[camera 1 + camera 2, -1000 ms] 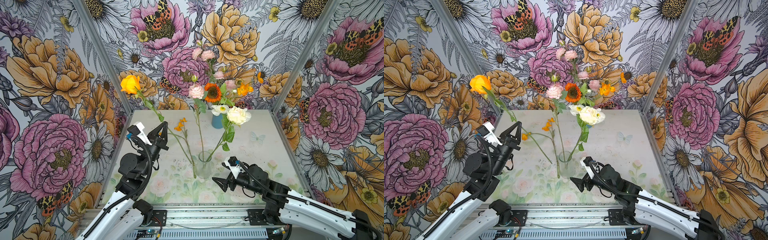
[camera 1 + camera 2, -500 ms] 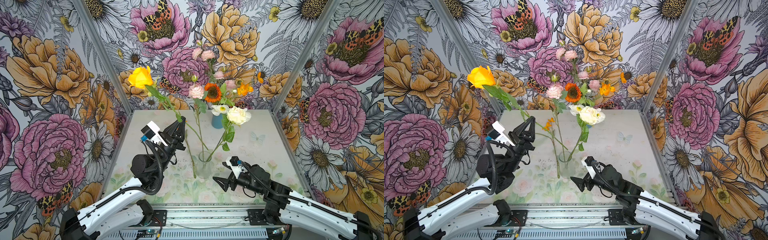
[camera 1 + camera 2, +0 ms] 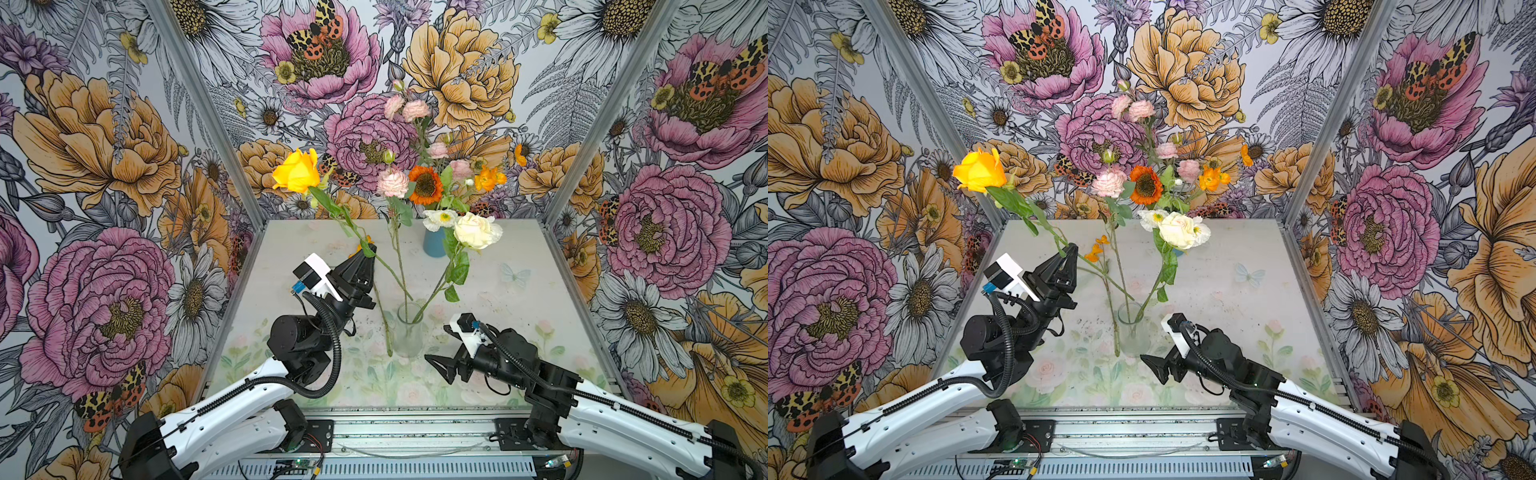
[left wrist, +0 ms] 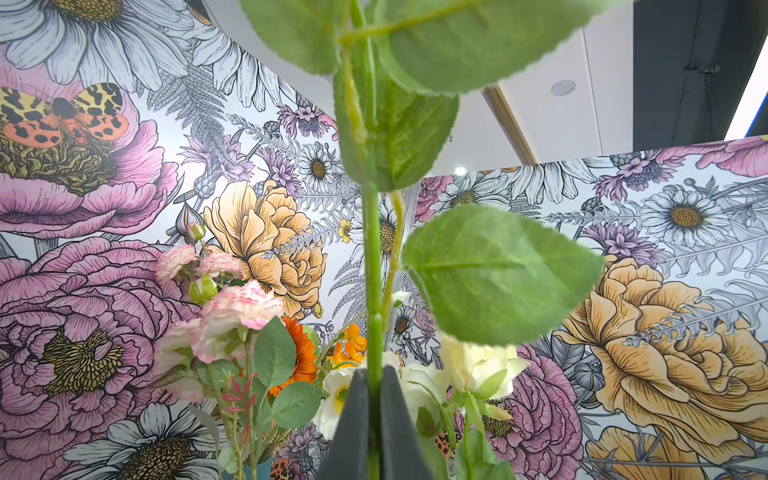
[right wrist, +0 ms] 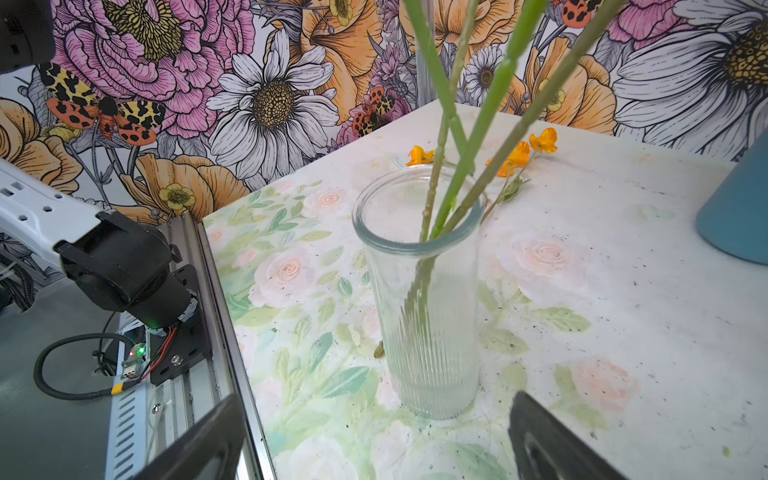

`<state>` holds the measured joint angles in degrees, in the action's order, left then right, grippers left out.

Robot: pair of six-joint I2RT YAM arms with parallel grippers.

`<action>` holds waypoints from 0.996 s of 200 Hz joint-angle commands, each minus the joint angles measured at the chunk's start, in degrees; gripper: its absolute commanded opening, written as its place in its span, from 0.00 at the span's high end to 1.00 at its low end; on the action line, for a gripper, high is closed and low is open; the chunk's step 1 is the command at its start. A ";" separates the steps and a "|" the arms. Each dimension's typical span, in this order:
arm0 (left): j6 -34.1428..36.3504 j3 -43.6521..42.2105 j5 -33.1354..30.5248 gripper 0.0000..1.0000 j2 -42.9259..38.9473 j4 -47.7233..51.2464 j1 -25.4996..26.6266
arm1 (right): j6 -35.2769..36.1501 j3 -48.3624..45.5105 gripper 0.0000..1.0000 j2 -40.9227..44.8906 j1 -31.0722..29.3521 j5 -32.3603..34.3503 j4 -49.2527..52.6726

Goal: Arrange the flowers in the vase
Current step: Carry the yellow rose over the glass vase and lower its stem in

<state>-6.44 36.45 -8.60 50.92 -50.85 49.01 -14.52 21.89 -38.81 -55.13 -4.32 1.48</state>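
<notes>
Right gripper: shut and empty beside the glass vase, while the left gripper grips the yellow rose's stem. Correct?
Not quite. The right gripper is open, not shut: the right wrist view shows its fingers wide apart, empty, beside the glass vase. The left gripper does grip the stem of the yellow rose.

Two flower stems (image 3: 432, 292) fan from the mouth of the glass vase (image 3: 408, 332), and the yellow rose stem (image 3: 379, 307) pinched in the left gripper (image 3: 368, 248) reaches over from the left with its lower end at the opening, crowding that side. A blue vase (image 3: 434, 245) with its tall bunch blocks the back and an orange sprig (image 3: 1094, 252) lies beyond the glass vase. The table (image 3: 519, 299) to its right is bare, with open room between it and the wide-jawed right gripper (image 3: 436, 365).
</notes>
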 commanded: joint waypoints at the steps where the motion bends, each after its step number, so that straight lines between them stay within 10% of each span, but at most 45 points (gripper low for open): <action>1: 0.16 -0.84 -1.56 1.00 -1.55 -1.36 0.55 | 0.55 1.22 0.01 -0.55 0.35 -0.79 -0.50; 99: -3.27 -0.20 -5.58 1.00 -6.66 4.93 0.74 | -0.31 0.27 0.01 -2.67 0.31 -1.74 -3.47; 199: -3.30 -10.73 0.10 1.00 -1.90 -11.38 1.39 | -0.45 0.00 0.00 -2.94 0.37 -1.97 -3.45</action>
<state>-10.11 28.69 -11.49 48.42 -54.65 49.67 -14.57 21.89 -42.04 -55.13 -5.87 -0.25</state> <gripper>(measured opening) 0.060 0.995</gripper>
